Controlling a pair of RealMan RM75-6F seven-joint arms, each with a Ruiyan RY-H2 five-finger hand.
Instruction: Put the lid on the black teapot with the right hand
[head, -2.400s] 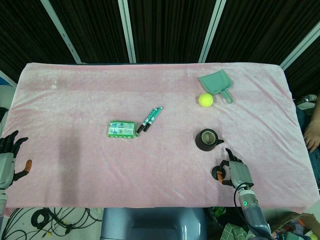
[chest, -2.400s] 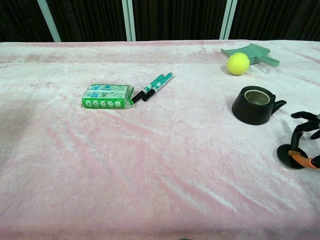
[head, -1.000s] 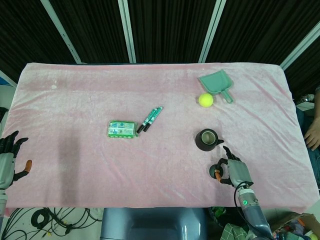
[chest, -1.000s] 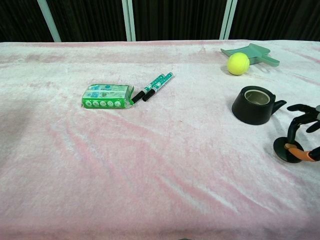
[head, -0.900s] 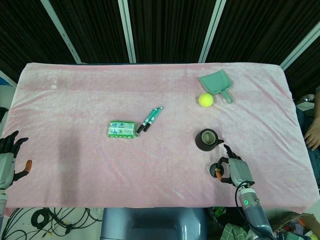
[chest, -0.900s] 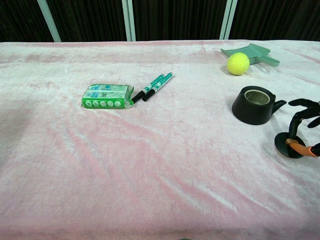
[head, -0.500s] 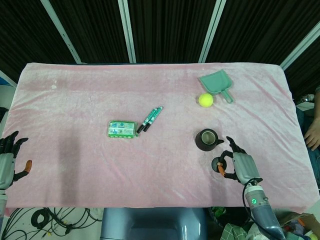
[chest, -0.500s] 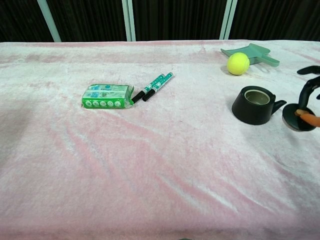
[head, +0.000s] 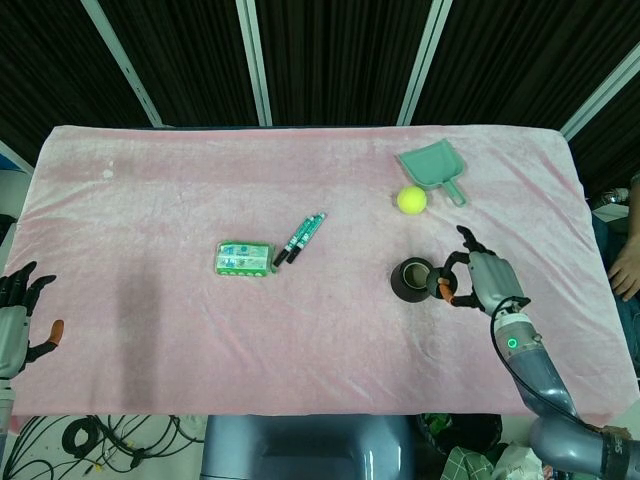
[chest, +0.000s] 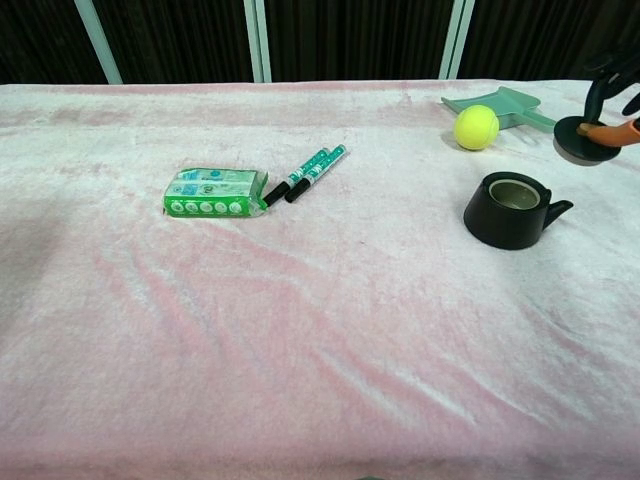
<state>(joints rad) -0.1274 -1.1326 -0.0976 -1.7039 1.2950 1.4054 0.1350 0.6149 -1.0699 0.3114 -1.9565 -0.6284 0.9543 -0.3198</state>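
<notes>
A long table is covered with a soft pink cloth, a little wrinkled. Behind it hangs a dark curtain with some white bars in front. Under the near edge, black cables lie on the floor.

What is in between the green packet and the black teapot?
Mostly bare pink cloth. In the chest view, the two markers lie right beside the green packet, and nothing else sits before the black teapot.

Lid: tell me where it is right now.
The lid is off the table, pinched in the right hand. In the chest view it hangs at the far right, above and right of the open teapot, not yet over its mouth.
</notes>
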